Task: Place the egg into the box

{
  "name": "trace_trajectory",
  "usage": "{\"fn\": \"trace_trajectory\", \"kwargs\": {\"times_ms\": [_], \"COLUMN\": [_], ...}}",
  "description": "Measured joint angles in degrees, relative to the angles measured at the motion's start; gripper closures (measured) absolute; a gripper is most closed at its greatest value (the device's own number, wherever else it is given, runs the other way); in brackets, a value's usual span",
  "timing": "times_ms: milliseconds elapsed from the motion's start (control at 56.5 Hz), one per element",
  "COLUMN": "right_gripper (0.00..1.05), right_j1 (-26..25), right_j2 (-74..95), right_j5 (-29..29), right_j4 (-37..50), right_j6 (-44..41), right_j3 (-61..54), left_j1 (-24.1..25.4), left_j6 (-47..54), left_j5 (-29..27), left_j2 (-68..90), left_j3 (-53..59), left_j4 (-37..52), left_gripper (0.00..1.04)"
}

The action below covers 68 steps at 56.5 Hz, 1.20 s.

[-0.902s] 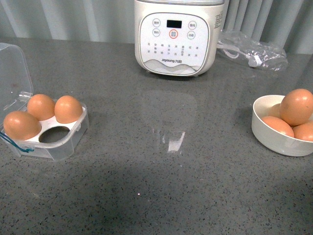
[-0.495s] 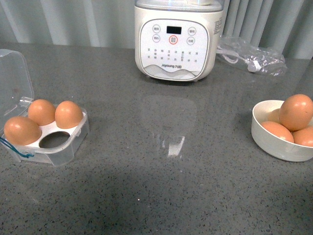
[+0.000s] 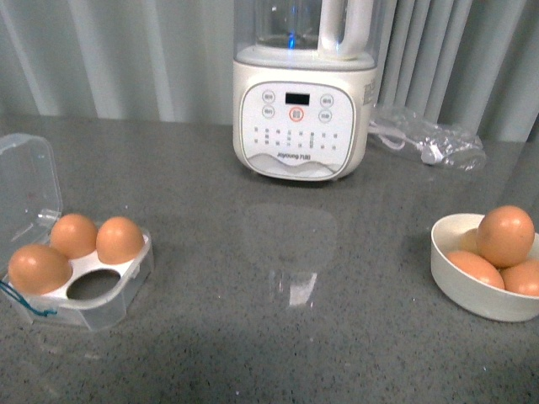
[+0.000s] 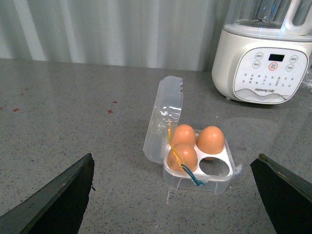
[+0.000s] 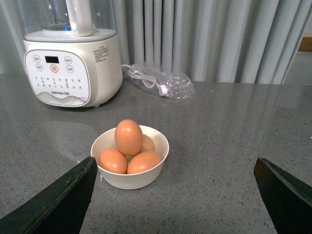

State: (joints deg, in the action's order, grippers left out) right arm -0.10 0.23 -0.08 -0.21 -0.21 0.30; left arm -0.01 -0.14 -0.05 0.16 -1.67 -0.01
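The box [image 3: 118, 290] stands open at the table's left, clear lid [image 3: 29, 189] raised. Three brown eggs fill its holes and the front right hole [image 3: 91, 286] is empty. At the right, a white bowl [image 3: 467, 299] holds several more brown eggs, with one egg [image 3: 505, 236] on top. In the left wrist view my left gripper [image 4: 175, 200] is open, well back from the box [image 4: 204, 181]. The right wrist view has my right gripper [image 5: 175, 200] open, back from the bowl [image 5: 131, 179] and its top egg [image 5: 128, 137]. Neither gripper shows in the front view.
A white blender [image 3: 301, 109] with a control panel stands at the back middle. A clear plastic bag [image 3: 429, 141] with a white cable lies to its right. Grey curtains hang behind the grey speckled table.
The front view has tilted upward: everything sits lower in the picture and the blender's jug now shows. Box, bowl and eggs keep their places on the table.
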Motion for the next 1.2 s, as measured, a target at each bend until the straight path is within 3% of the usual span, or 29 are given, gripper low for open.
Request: {"fn": "trace_trajectory", "kwargs": {"times_ms": [1114, 1202], "right_gripper": [0.07, 0.07], "right_j1": [0.00, 0.24], "right_j2": [0.00, 2.86], "right_j5": [0.00, 3.98], "right_j4": [0.00, 2.58], "right_j6": [0.00, -2.10], "right_j3": [0.00, 0.07], "left_j1": [0.00, 0.00], "left_j6": [0.00, 0.00], "left_j5": [0.00, 0.00], "left_j2": [0.00, 0.00], "left_j3": [0.00, 0.00], "left_j4": [0.00, 0.00], "left_gripper": [0.07, 0.07]}}
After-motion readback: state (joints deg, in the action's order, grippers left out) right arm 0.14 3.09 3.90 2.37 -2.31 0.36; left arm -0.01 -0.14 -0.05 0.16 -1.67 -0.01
